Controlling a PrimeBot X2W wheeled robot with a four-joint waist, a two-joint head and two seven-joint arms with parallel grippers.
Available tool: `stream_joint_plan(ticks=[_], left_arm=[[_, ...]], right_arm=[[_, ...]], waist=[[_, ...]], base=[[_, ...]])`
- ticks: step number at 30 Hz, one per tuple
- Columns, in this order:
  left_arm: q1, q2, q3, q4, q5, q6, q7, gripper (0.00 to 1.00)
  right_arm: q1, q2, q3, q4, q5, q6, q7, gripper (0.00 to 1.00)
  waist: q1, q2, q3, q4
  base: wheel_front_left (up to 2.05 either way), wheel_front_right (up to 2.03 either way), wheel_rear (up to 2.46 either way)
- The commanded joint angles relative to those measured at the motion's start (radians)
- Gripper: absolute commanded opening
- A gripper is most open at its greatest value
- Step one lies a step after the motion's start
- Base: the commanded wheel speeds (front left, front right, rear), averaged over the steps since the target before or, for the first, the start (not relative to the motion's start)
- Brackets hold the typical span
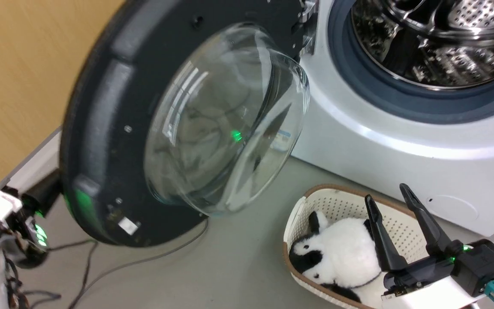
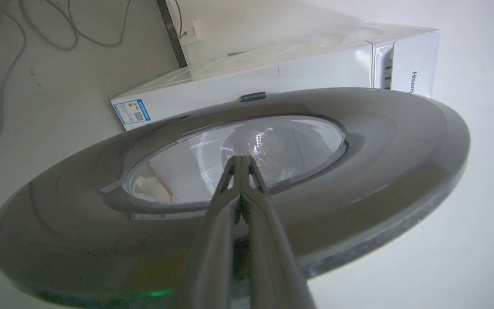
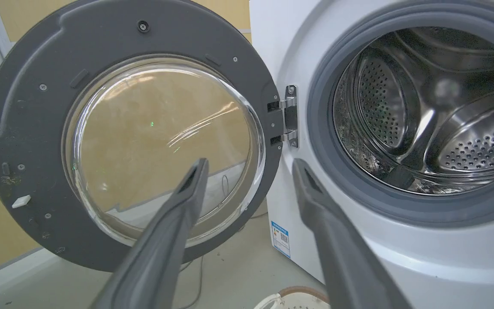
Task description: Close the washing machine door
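left tool (image 2: 242, 160) closed, right tool (image 3: 250, 165) spread

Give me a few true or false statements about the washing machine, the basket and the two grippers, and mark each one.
1. The round black-rimmed glass washing machine door stands open. True.
2. The black-and-white plush toy lies in the perforated steel drum. False: it lies in the cream perforated basket on the floor.
3. The right gripper has its dark fingers spread apart. True.
4. The left gripper is open. False: its fingers are shut together, pointing at the door's outer face.
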Motion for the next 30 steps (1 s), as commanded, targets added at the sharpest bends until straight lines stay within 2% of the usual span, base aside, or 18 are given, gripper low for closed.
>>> stream_joint_plan(ticks=[1, 8, 15, 20, 30], left_arm=[[0.032, -0.023, -0.006, -0.028, -0.021, 0.006, 0.029, 0.00], [0.176, -0.072, -0.013, -0.190, -0.086, 0.064, 0.138, 0.00], [0.338, -0.162, -0.052, -0.348, -0.109, 0.095, 0.180, 0.00], [0.446, -0.213, -0.112, -0.430, -0.142, 0.090, 0.158, 0.00], [0.506, -0.225, -0.303, -0.463, -0.254, 0.033, 0.029, 0.00]], right_arm=[[0.001, 0.010, -0.007, 0.007, 0.006, -0.001, -0.005, 1.00], [0.026, 0.048, -0.041, 0.023, 0.027, -0.001, -0.005, 1.00], [0.063, 0.067, -0.070, 0.012, 0.030, -0.001, -0.005, 1.00], [0.076, 0.070, -0.071, 0.005, 0.029, -0.001, -0.005, 1.00], [0.063, 0.050, -0.073, -0.004, 0.023, -0.001, -0.005, 1.00]], waist=[[0.0000, 0.0000, -0.019, -0.008], [0.0000, 0.0000, -0.076, -0.056], [0.0000, 0.0000, -0.116, -0.141], [0.0000, 0.0000, -0.116, -0.237], [0.0000, 0.0000, -0.069, -0.421]], base=[[0.00, 0.00, 0.00], [0.00, 0.00, 0.00], [0.00, 0.00, 0.00], [0.00, 0.00, 0.00], [0.00, 0.00, 0.00]])
